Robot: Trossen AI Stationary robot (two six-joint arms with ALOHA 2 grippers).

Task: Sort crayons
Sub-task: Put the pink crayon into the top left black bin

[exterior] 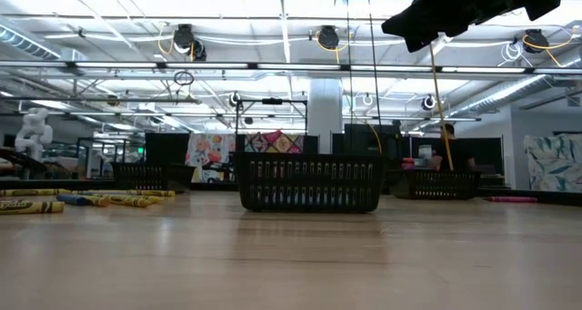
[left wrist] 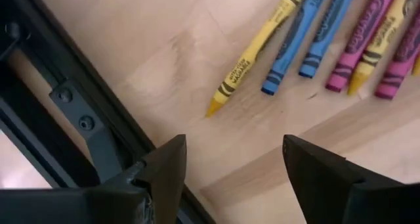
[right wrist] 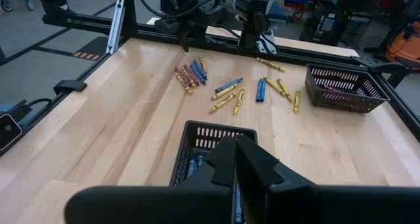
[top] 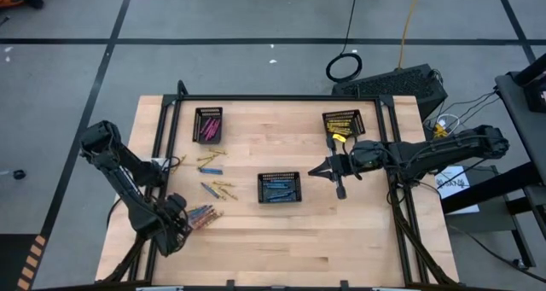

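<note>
The left gripper [left wrist: 233,161] is seen low over the tabletop [top: 281,231], jaws spread wide and empty. Just ahead of those jaws a cluster of crayons [top: 202,215] is laid side by side: yellow, blue, magenta. More loose crayons [top: 213,165] are scattered farther beyond. The right gripper [top: 339,191] is held above the tabletop, jaws pressed fully together with nothing between them. Just beside and below it a black mesh tray [top: 280,188] holding blue crayons is seen. Magenta ones are gathered in a second tray [top: 208,125] well beyond; a third tray [top: 341,121] sits behind the right jaws.
</note>
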